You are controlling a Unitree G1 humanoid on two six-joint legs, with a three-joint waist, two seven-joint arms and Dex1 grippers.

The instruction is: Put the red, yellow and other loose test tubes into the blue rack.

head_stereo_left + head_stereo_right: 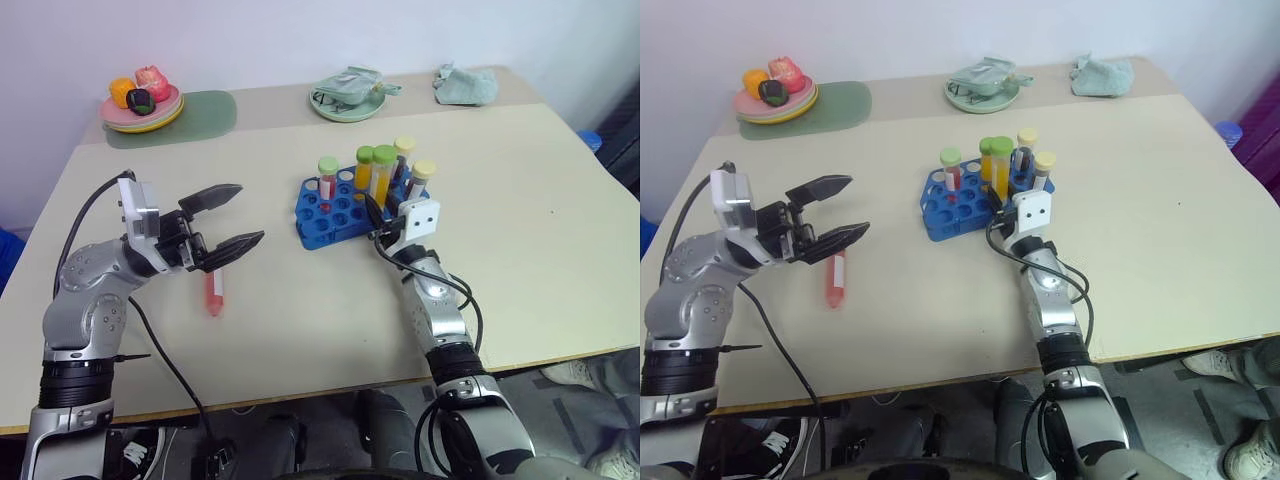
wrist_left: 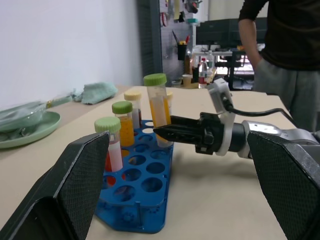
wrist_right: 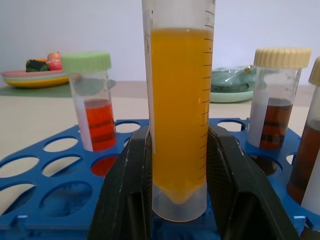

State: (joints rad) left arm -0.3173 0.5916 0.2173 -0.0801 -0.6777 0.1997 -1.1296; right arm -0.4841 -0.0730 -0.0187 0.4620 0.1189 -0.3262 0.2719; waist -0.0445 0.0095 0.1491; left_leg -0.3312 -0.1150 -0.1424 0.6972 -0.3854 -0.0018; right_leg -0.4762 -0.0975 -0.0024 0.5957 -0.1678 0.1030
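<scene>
Far left, my left gripper (image 1: 232, 215) hangs above the table (image 1: 520, 260) with fingers spread wide, holding nothing. Just beneath and to the near side of it a red tube (image 1: 213, 290) lies flat on the table, apart from the fingers, not yet racked. Centre: the blue rack (image 1: 322, 215) already holds a red tube, an orange one and two brown ones upright. Right gripper (image 1: 375, 225) is at the rack's near edge, pinched tight on an orange tube (image 3: 177, 115); from the wrist view the tube's tip sits just at a hole, though I cannot tell whether it is seated. Risk as I judge it: if the tip is off-centre on the rim, letting go would tip the tube against its neighbours or nudge the light rack. Second risk: the red tube lies flat and round, so a skewed pinch could roll it away.
</scene>
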